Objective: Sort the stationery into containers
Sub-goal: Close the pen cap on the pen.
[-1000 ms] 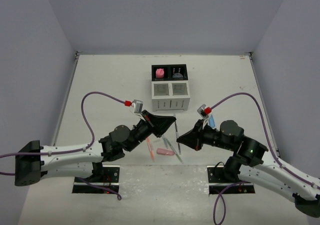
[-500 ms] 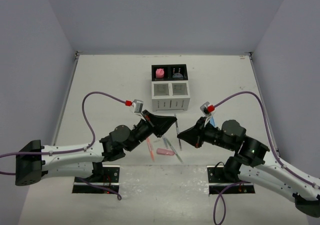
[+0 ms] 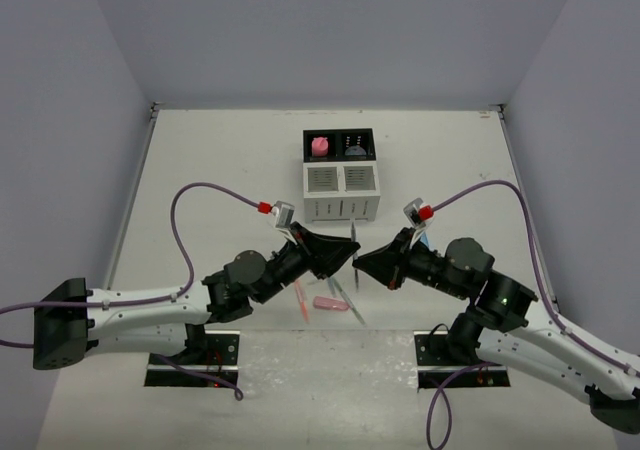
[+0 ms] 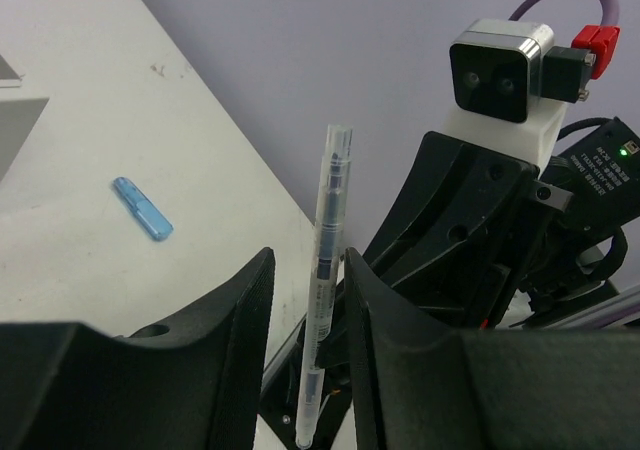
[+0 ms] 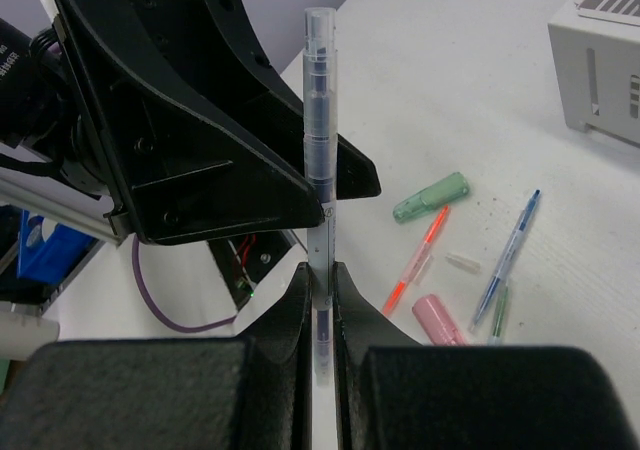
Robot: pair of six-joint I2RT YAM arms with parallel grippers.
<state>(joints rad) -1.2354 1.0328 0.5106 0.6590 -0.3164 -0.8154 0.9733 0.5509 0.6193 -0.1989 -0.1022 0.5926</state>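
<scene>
Top view: thin grey see-through pen (image 3: 354,253) held near upright above the pale white surface (image 3: 220,160), between left fingers (image 3: 341,254) and right fingers (image 3: 368,261), whose tips meet there; both arms equally near. Black-and-white two-compartment organizer (image 3: 340,178) beyond, toward the far lilac wall.

Left wrist view: left fingers parted, one on either side of the shaft, which runs up between them; not clamped. Stubby blue marker (image 4: 142,208) lies well apart.

Right wrist view: right fingers pinched tight on the pen's lower shaft. Loose below: green marker (image 5: 430,197), orange pen (image 5: 418,255), blue pen (image 5: 510,245), stubby pink marker (image 5: 438,318). Probable handover, so closure must come across the shaft.
</scene>
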